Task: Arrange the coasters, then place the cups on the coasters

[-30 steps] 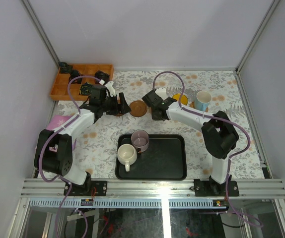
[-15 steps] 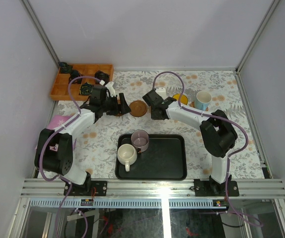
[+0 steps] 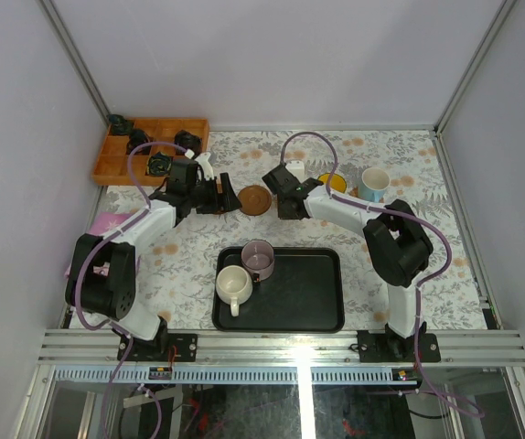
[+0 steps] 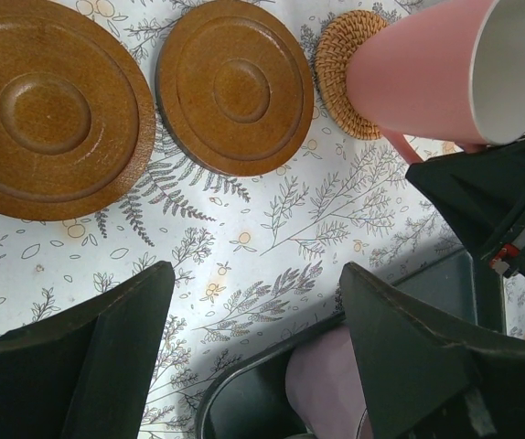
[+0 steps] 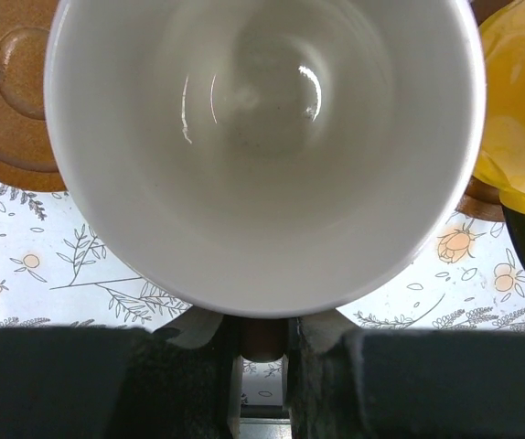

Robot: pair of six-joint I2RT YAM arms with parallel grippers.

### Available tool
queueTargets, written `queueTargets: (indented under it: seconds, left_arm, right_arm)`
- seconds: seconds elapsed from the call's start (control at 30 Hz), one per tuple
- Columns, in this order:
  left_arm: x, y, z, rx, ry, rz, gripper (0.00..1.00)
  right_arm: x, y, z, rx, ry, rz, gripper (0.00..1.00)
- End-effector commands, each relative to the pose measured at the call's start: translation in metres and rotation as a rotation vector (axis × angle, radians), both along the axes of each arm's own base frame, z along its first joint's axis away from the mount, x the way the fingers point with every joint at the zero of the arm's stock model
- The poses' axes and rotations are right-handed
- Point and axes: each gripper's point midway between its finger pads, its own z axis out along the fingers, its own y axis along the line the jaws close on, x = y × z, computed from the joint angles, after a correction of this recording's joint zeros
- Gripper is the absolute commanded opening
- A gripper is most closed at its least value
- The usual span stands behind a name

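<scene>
My right gripper (image 5: 262, 346) is shut on the handle of the pink cup (image 4: 418, 78), whose pale inside (image 5: 262, 137) fills the right wrist view. The cup hangs tilted with its base over a woven coaster (image 4: 340, 64). Two brown wooden coasters (image 4: 52, 110) (image 4: 235, 87) lie to its left, and one coaster (image 3: 255, 198) shows from above. Between them my left gripper (image 4: 253, 357) (image 3: 219, 197) stands open and holds nothing. The yellow cup (image 3: 331, 183) (image 5: 519, 110) sits on a coaster beside the right gripper (image 3: 283, 194), with the light blue cup (image 3: 374, 183) further right.
The black tray (image 3: 313, 302) (image 4: 217, 393) lies near the front with the cream cup (image 3: 233, 285) and the mauve cup (image 3: 258, 259) (image 4: 326, 389) on it. An orange wooden compartment box (image 3: 148, 146) with dark items stands at the back left. Walls close in both sides.
The right gripper with the pink cup has shifted slightly left and toward the back. The left arm has barely moved.
</scene>
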Motion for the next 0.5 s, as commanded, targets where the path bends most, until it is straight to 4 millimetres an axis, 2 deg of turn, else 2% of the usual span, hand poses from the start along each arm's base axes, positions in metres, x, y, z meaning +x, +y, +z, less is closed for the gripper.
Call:
queueTargets:
  seconds: [0.0,0.47]
  left_arm:
    - [0.0058,-0.0013,0.0031,0.021,-0.021,-0.014,0.74]
    - [0.007,-0.0025,-0.0023,0.022,-0.006,-0.02,0.74]
  right_arm:
    - [0.0327,0.0149,0.0426,0.069,-0.136,-0.011,0.0]
    - [0.0412,0.0131,0.0393,0.061,-0.124,-0.022,0.0]
